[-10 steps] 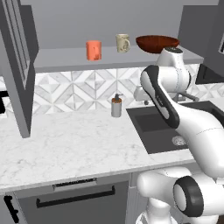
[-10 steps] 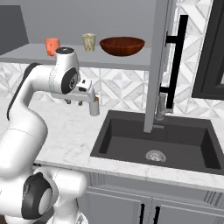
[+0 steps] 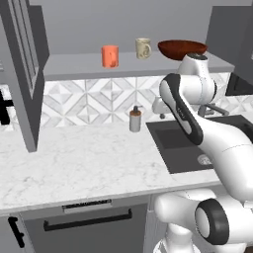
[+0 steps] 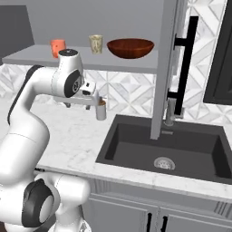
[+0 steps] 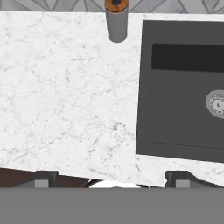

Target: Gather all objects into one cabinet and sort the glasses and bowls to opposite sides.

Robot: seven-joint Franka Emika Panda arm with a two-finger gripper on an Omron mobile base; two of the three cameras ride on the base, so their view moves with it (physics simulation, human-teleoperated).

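Orange tumbler [image 3: 109,56], cream handled mug [image 3: 143,48] and wide red-brown glossy bowl [image 3: 182,48] stand in a row on the pale-grey cabinet shelf [image 3: 89,66], tumbler leftmost, bowl rightmost. Jaws apart, empty, above white marble table [image 5: 65,96] beside dark sink [image 5: 183,109]. Brown-capped grey soap bottle [image 5: 117,19] stands near the sink's corner.

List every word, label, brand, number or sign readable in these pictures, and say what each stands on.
No readable text anywhere.
Cream handled mug on the cabinet shelf: a dark mark on its side, too small and blurred to read.
Orange tumbler, red-brown bowl, soap dispenser bottle: plain, no lettering.
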